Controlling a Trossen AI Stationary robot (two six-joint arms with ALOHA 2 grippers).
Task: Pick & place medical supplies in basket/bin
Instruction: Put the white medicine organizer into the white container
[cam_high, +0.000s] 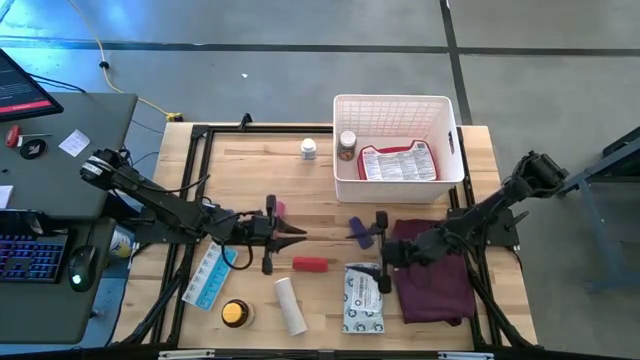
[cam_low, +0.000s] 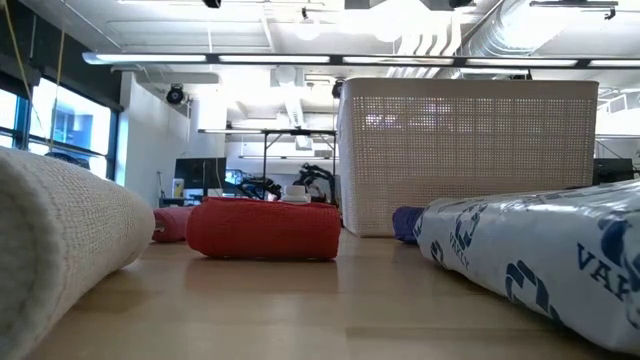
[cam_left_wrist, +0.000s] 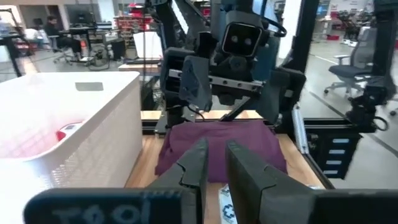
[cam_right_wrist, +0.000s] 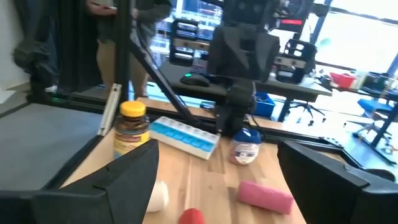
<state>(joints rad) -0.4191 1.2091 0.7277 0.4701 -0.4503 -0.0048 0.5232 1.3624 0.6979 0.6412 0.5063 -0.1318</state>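
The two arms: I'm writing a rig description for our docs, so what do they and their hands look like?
Both are dark, near-black jointed arms of slim tubular links with bulkier joint housings. The left hand ends in two long, flat, tapering dark fingers. The right hand has two broad, dark, blocky fingers. Loose cables are clear on both, and faint lettering marks the left hand.

Both arms are dark, near-black, built of slim tubular links joined by bulkier rounded joint housings. The left tool (cam_high: 290, 236) and the right tool (cam_high: 372, 250) each carry two flat, black, wedge-shaped fingers (cam_left_wrist: 194, 167) with angular bevelled faces. In the left wrist view, the opposite arm's wrist bears a boxy black camera housing above a pale metal crossbar, with a thin dark cable looping beneath. Each base joint is a chunky black block.
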